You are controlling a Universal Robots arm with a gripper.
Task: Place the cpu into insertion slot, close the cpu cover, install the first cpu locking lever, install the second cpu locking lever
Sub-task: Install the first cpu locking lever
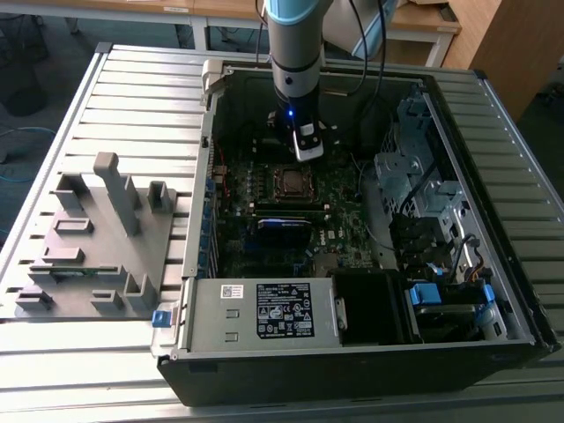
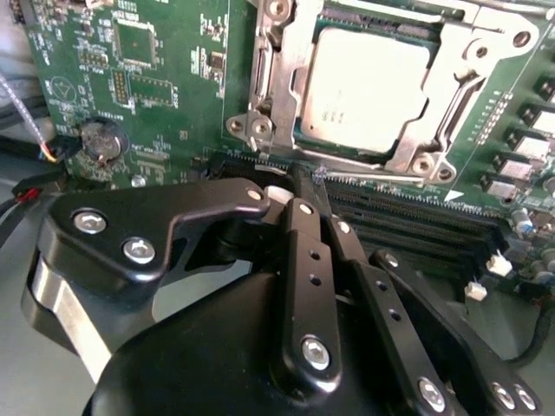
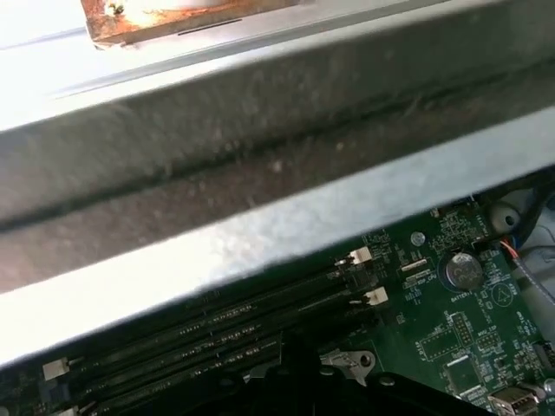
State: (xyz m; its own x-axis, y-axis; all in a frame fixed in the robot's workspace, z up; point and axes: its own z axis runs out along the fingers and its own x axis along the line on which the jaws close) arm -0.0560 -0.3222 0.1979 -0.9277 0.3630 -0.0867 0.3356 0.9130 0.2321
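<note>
**Socket area, exterior and wrist views.** The cpu (image 2: 364, 87) lies flat in the insertion slot (image 1: 290, 181), its dull silver top showing through the cut-out of the cpu cover (image 2: 460, 69), which is folded down over it. The socket sits near the middle of the green motherboard (image 2: 156, 104). In the exterior view the gripper (image 1: 306, 145) hangs at about twelve o'clock of the socket. In the second wrist view the gripper (image 2: 314, 186) has its black fingers drawn together just beside the cover's rim, over the long memory slots (image 2: 416, 212). Whether a lever end is pinched between the tips cannot be made out.

**Risk (judged).** A sprung lever could slip from such narrow tips and snap back. A low sweep could clip the memory slots or nearby board parts.

**Print.** The power supply (image 1: 211, 304), at six o'clock of the socket, carries a black label (image 1: 284, 310) whose print is too fine to read.
</note>
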